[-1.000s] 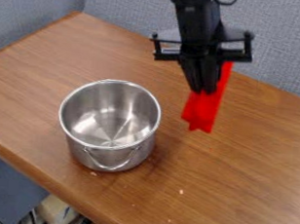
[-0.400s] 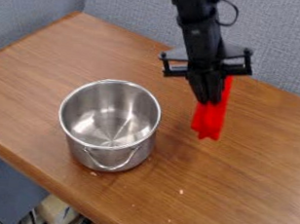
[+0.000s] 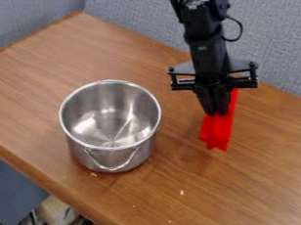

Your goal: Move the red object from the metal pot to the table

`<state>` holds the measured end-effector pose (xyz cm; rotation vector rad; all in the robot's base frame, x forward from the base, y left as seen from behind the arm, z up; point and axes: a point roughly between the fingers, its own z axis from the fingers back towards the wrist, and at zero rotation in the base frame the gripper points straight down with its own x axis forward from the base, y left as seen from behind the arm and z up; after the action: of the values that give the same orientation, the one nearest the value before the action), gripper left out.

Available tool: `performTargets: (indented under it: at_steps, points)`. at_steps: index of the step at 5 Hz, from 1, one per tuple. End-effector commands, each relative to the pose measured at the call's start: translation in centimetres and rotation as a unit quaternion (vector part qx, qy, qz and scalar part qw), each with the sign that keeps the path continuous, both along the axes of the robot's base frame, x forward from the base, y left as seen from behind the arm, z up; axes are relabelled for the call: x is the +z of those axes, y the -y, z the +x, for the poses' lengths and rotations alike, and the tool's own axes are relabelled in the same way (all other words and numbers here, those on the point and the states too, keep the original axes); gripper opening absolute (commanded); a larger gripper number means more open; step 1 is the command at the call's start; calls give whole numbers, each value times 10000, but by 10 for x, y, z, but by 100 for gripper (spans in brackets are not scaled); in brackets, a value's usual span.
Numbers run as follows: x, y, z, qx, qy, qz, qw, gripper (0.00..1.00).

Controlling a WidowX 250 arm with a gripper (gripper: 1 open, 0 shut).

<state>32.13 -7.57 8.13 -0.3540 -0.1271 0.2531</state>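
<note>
The red object, a bright red block, stands nearly upright to the right of the metal pot. Its lower end is at or just above the brown table; I cannot tell whether it touches. My gripper comes down from above and is shut on the block's top end. The pot is empty, shiny inside, with its small handle facing the front edge. A hand's width of bare wood separates the block from the pot.
The table's front edge runs diagonally close below the pot. A grey-blue wall stands behind the table. The arm reaches in from the top centre.
My gripper has carried the red block down and to the right, away from the pot. The block's lower end now sits at table level. The pot has not moved.
</note>
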Motion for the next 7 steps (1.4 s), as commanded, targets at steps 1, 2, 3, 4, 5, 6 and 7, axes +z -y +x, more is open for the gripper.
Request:
performTargets:
  at_steps: [1,2,3,4,5,6,7]
  points:
    - [6,2,4,-8,105,-38,9999,100]
    - [7,3,5,-34,93,-33,9999,100]
    - [2,3,6,-19,51,29,10000,0]
    - [0,2,7,-2,49,72,10000,0]
    - [10,1,7,-5,94,38,9999,0]
    - [24,0,8,-5,182,-44,9998,0]
    - [43,-1,9,1,287,-208,9994,0]
